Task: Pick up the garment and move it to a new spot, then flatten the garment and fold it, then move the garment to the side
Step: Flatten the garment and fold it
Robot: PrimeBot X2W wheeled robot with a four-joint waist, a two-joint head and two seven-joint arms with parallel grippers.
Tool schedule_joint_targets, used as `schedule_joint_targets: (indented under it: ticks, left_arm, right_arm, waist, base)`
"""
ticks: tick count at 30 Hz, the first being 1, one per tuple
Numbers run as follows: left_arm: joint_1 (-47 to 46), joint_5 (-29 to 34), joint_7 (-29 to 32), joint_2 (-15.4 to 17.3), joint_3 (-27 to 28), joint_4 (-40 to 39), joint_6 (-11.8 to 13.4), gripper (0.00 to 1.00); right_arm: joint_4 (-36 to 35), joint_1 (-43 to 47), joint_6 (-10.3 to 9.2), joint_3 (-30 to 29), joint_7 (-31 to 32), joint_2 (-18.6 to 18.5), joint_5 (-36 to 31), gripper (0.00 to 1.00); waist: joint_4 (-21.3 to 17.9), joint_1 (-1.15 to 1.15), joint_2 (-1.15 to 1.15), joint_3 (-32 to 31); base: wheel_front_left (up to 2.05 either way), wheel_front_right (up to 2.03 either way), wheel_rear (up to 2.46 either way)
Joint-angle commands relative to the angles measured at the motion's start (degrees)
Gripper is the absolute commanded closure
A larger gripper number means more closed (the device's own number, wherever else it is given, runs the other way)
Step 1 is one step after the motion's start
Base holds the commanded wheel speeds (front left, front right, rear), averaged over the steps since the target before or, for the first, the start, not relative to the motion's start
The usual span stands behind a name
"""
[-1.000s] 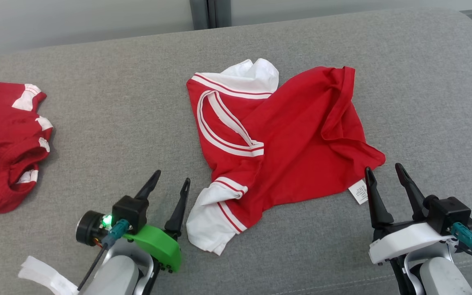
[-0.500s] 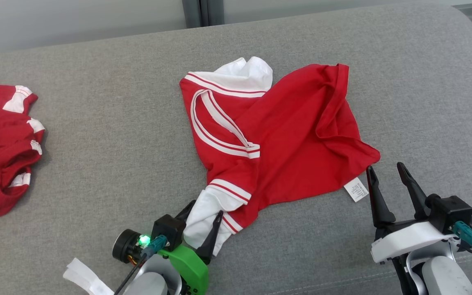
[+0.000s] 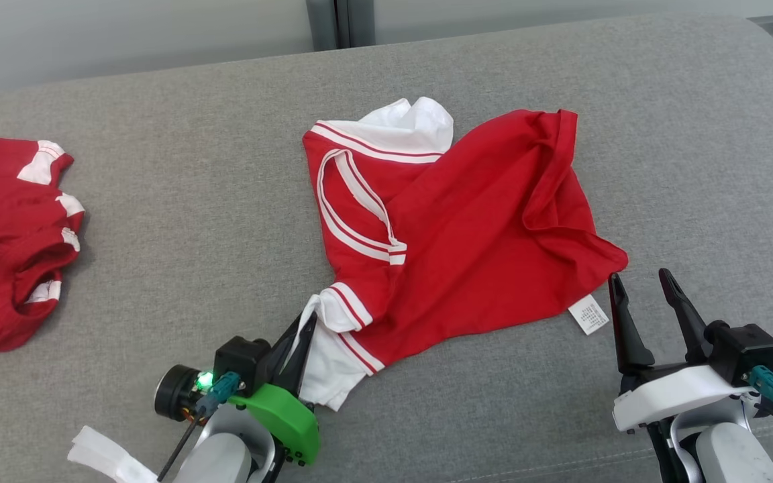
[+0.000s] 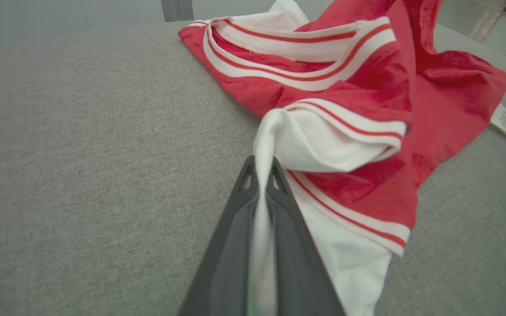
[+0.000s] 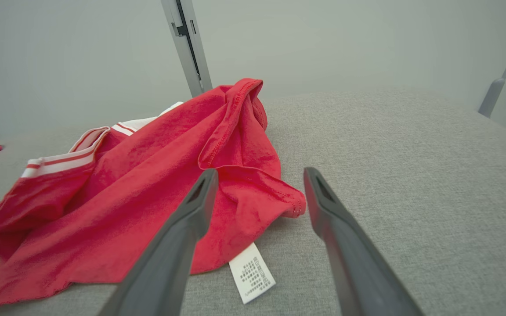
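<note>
Grey couch [image 3: 192,201] | left tool [image 3: 307,322] clamps garment [image 3: 480,221] sleeve edge | right tool [image 3: 639,276] spread

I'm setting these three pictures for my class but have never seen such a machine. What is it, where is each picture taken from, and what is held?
It is a robot with two arms, each ending in a gripper with two dark fingers. The picture showing both arms comes from a camera on its head, looking down; the other two come from cameras on its wrists, looking along the fingers. On the grey padded surface lies a crumpled red shirt with white sleeves, its label showing. Another red garment lies far left. The left gripper is shut on the shirt's white sleeve, cloth pinched between its jaws. The right gripper is open and empty, beside the label.
</note>
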Motion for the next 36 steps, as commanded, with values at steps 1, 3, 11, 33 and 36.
schedule_joint_targets:
  ticks: [1, 3, 11, 33, 36]
  left_arm:
    - [1.2, 0.4, 0.0, 0.8, 0.8, -1.5, 0.5, 1.0]
    - [2.5, 0.7, 0.0, 1.2, 1.5, -3.7, 1.0, 1.0]
    - [9.0, -1.3, 0.0, 2.5, 4.9, -10.0, 4.0, 1.0]
    - [11.7, 0.1, 0.0, 3.8, 8.1, -13.6, 4.7, 0.0]
    - [11.8, 0.6, 0.0, 3.4, 8.4, -15.2, 4.4, 0.0]
  right_arm:
    - [-0.1, 0.5, -0.09, -0.2, -0.2, 0.2, -0.2, 0.0]
    - [-0.1, 0.9, -0.09, -0.3, -0.2, 0.4, -0.2, 0.0]
    - [0.2, 1.0, -0.09, -0.4, -0.2, 0.7, -0.2, 0.0]
    - [1.2, 1.0, -0.09, -0.3, -0.2, 0.7, -0.3, 0.0]
    - [1.0, 1.1, -0.09, -0.6, -0.2, 0.6, -0.2, 0.0]
  waist:
    - [0.7, 0.0, 0.0, -0.4]
    - [1.3, 0.0, 0.0, -0.6]
    - [3.7, 0.0, 0.0, -0.6]
    - [3.8, 0.0, 0.0, -2.0]
    - [3.8, 0.0, 0.0, -2.0]
  base:
    - [0.0, 0.0, 0.0]
    - [0.0, 0.0, 0.0]
    - [0.0, 0.0, 0.0]
    - [0.0, 0.0, 0.0]
    - [0.0, 0.0, 0.0]
